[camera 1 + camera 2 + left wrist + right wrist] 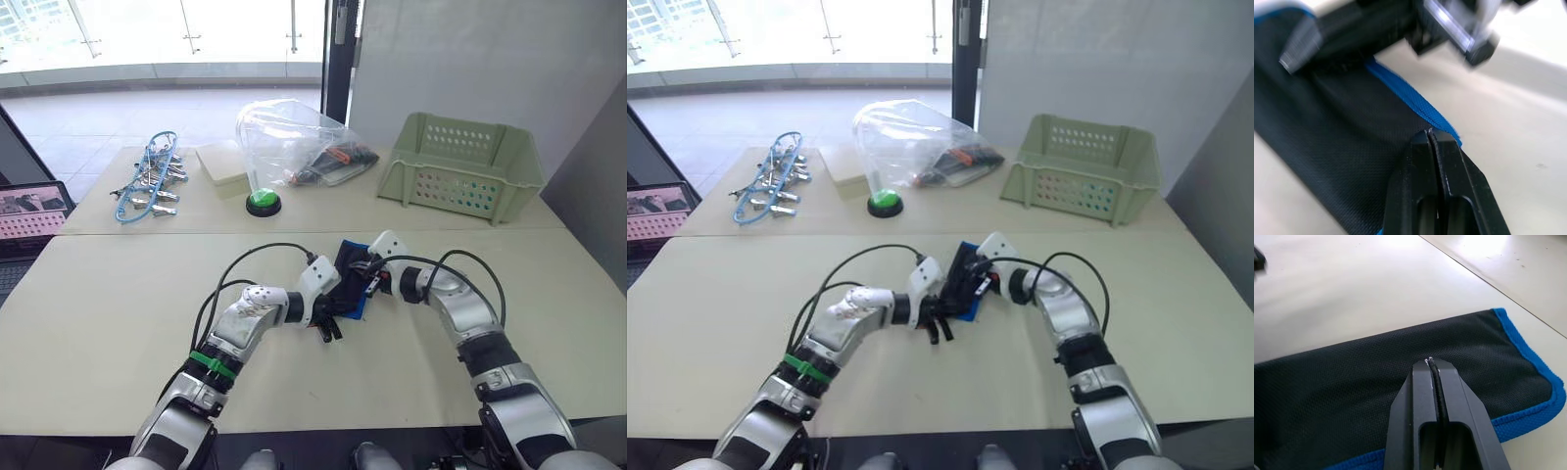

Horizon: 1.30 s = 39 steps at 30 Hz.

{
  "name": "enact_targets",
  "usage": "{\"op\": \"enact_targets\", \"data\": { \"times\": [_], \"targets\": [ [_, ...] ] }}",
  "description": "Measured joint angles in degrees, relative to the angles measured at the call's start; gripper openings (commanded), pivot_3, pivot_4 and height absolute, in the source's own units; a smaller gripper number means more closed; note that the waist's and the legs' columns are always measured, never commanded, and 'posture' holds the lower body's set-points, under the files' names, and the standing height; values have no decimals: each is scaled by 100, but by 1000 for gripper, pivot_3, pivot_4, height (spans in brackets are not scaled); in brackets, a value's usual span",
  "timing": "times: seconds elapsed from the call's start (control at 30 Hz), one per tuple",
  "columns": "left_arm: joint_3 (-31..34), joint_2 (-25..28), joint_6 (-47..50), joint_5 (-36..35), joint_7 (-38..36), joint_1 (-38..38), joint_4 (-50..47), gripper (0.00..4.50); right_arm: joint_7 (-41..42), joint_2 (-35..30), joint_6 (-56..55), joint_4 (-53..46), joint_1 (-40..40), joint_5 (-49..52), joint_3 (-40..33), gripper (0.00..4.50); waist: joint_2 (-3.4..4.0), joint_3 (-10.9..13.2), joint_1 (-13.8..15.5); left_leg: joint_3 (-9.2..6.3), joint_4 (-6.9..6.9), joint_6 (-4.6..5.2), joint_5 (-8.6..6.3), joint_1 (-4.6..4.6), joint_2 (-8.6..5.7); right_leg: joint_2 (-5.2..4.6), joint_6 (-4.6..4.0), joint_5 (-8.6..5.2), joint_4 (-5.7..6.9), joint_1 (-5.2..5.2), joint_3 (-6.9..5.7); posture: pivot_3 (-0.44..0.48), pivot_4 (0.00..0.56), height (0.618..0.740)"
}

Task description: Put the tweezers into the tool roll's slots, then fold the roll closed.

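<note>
Head views: the tool roll (349, 279) lies on the near table (118, 313), folded, outer black face and blue edging showing. Both arms meet over it. The left gripper (331, 328) sits at the roll's near edge, the right gripper (364, 279) at its far side; the roll is between the two. No tweezers or slots are visible; my guess is that they are inside the fold, but I cannot confirm it. Well beyond the grippers, on the far table: clear plastic bag (294, 142), green button (262, 202), pale green basket (460, 166), metal clips with blue cord (149, 181).

Left wrist view: left fingers (1422, 181) pressed together with no gap, tips resting on black fabric just beside the blue edging (1410, 98). Nothing visibly between them. The right gripper's body is blurred just beyond.

Right wrist view: right fingers (1449, 401) closed, with a thin black line caught between them, possibly a strand or the strap; cannot tell which. Tips sit on the folded panel near its rounded blue corner.

Risks, as judged:
- Fold may spring open once pressure lifts, since no fastening is seen.
- If the right gripper does pinch a strand, withdrawing could drag the roll.
- Closed tips sliding on fabric could skew the fold.
</note>
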Motion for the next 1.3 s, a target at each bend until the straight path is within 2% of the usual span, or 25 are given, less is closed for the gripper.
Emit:
{"op": "enact_targets", "data": {
  "times": [0.23, 0.4, 0.6, 0.63, 0.83, 1.07, 1.17, 1.23, 1.3],
  "targets": [
    [-20, -110, -228, 186, 55, -48, 274, 44, 431, 203, 85, -305, 517, 694, -377, 0, 0, 0, -12, -1, 1, 0, 0, 2, 1, 1, 0, 0, 4, 2, 0, 0, 150, 740],
    [9, -114, -227, 194, 84, 14, 267, 44, 446, 233, 102, -168, 600, 771, -393, 0, 0, -2, -42, 1, 4, 1, 1, 15, 2, 4, 0, 0, 9, 10, 2, 0, 150, 740],
    [97, -98, -195, 198, 210, 174, 164, 44, -243, 508, -404, 1020, -42, 529, -285, 0, -3, -6, -136, -1, 0, 7, 4, 115, 2, 6, 10, -6, -4, 122, 1, 0, 150, 740],
    [117, -94, -187, 196, 218, 221, 108, 44, -483, 565, -543, 1348, -247, 447, -304, 0, -1, -7, -144, -1, 0, 13, 8, 113, 1, 5, 28, -12, -7, 122, 2, 0, 150, 740],
    [227, -120, -51, 125, 215, 410, -170, 44, -1296, 595, -1159, 2642, -870, 231, -540, 0, 1, -12, -139, -2, -6, 24, 5, 100, 1, 2, 9, 0, -9, 106, 4, 0, 150, 740],
    [454, -186, -41, 60, 283, 537, -272, 44, -1556, 746, -1881, 3278, -1024, 167, -753, 0, 0, -12, -158, -2, -12, 25, 5, 99, 0, 0, 9, 1, -13, 105, 8, 0, 150, 740],
    [666, -315, -205, -25, 369, 533, -221, 44, -1480, 840, -2287, 3294, -918, 289, -995, 0, 1, -5, -167, -2, -12, 25, 5, 75, 1, 0, 9, 1, -12, 79, 8, 0, 150, 740],
    [824, -323, -145, -150, 402, 463, -315, 44, -1249, 838, -2467, 3179, -802, 463, -1158, 0, 2, -4, -177, -4, -11, 24, 5, 25, 1, 0, 8, 2, -6, 29, 8, 0, 150, 740],
    [1053, -315, 85, -392, 488, 357, -763, 572, -875, 712, -2630, 2715, -557, 639, -1227, 0, 4, 0, -171, -11, 11, 18, 9, -72, 1, -3, 10, 5, 19, -69, 9, 0, 150, 740]
  ]
}}
